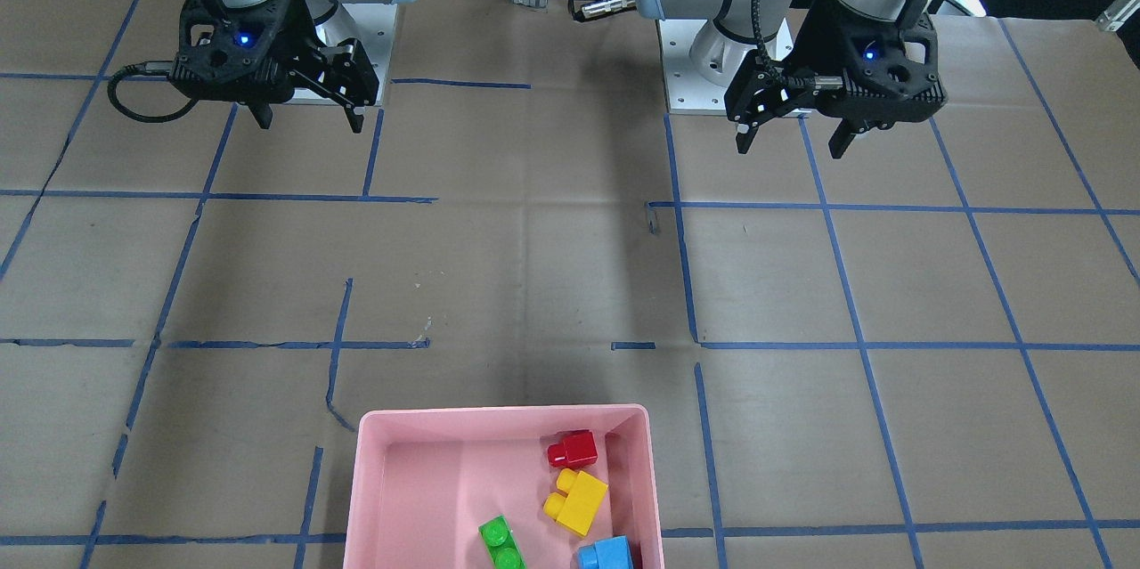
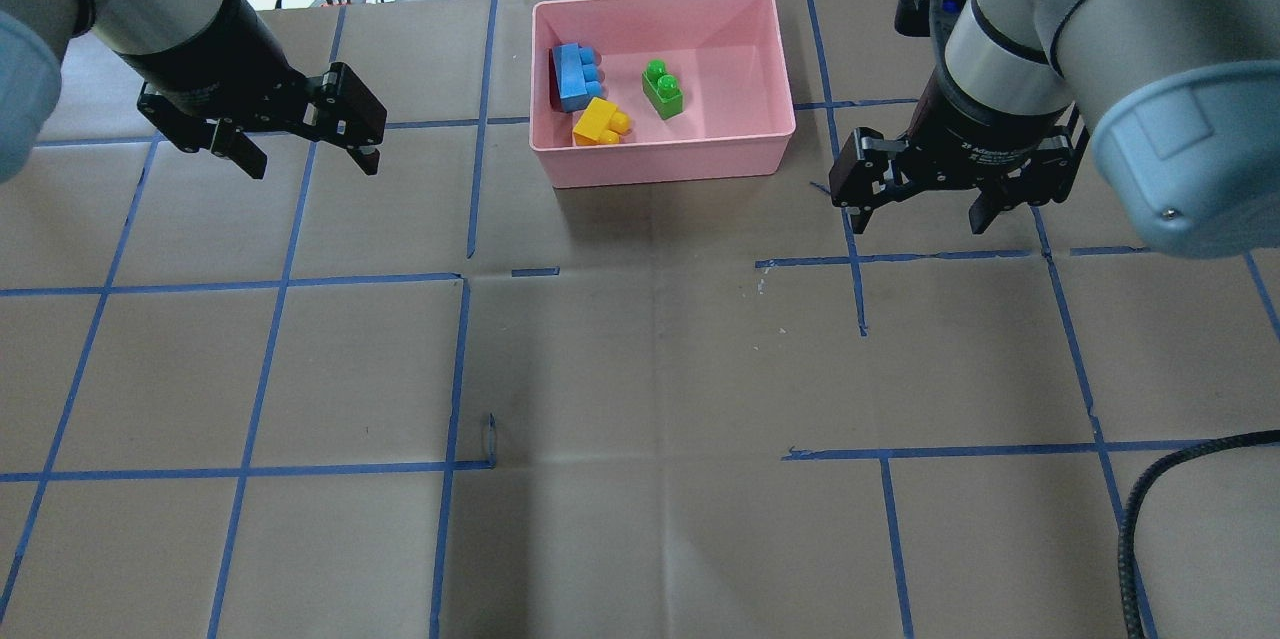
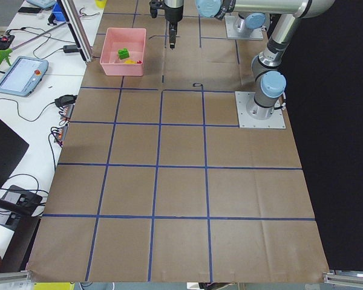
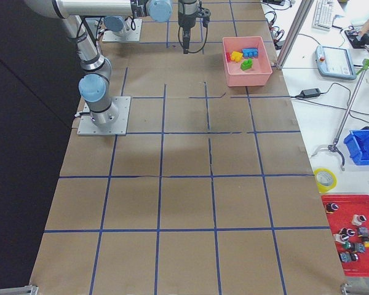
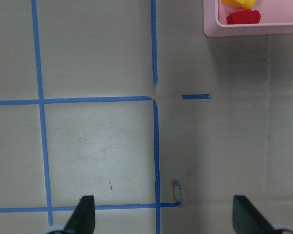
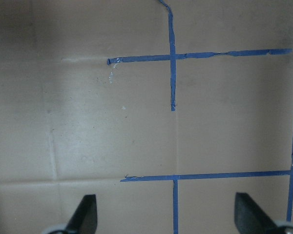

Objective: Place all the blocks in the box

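The jaws of the left gripper (image 2: 310,159) were seen spread wide with nothing between them, and those of the right gripper (image 2: 920,217) were likewise held wide and empty. Both grippers were hung above the taped brown table (image 1: 534,266), well apart from the box (image 2: 660,169), one to each side of it.

Inside the box, all four blocks could be counted in the front-facing view. The red block (image 1: 573,449) was lodged near the wall on the robot's side, and the yellow block (image 1: 577,502) lay just beside it. The blue block (image 1: 607,555) was placed farther from the robot, and the green block (image 1: 501,544) was set apart toward the middle.

The task was therefore judged to be finished. Nothing was left to be picked up, and at most a withdrawal of the arms might be called for.
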`<state>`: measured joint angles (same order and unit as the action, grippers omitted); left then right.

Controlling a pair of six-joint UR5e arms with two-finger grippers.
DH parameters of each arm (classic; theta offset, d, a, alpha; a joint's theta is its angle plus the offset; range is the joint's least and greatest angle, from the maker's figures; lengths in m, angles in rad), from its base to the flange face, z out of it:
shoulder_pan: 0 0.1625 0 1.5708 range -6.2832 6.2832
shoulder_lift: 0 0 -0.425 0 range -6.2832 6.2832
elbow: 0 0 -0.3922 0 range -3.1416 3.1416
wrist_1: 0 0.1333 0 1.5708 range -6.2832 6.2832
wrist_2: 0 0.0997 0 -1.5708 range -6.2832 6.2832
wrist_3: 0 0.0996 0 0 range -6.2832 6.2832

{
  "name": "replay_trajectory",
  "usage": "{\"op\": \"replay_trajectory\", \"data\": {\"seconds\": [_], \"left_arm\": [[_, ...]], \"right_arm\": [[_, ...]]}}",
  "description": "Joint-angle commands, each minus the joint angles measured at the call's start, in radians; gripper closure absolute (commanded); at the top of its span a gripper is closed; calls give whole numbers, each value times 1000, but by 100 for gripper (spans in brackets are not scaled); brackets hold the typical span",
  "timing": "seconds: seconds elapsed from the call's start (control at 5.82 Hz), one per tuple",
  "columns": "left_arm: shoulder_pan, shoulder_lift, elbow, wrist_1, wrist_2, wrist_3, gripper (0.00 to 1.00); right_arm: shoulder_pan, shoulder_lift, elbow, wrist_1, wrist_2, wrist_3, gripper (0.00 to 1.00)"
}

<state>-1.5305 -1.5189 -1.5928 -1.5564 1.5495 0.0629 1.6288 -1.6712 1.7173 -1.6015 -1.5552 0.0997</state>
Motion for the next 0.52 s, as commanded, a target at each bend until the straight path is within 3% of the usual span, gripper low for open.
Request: {"op": "replay_trajectory", "data": {"seconds": [0.0,0.34], "left_arm": [[0,11,-16,-1,0,-3,0],[0,13,-18,-2,0,5,0]], "right_arm": [[-1,5,-1,3,-2,0,0],[-1,5,1,5,0,3,0]]}}
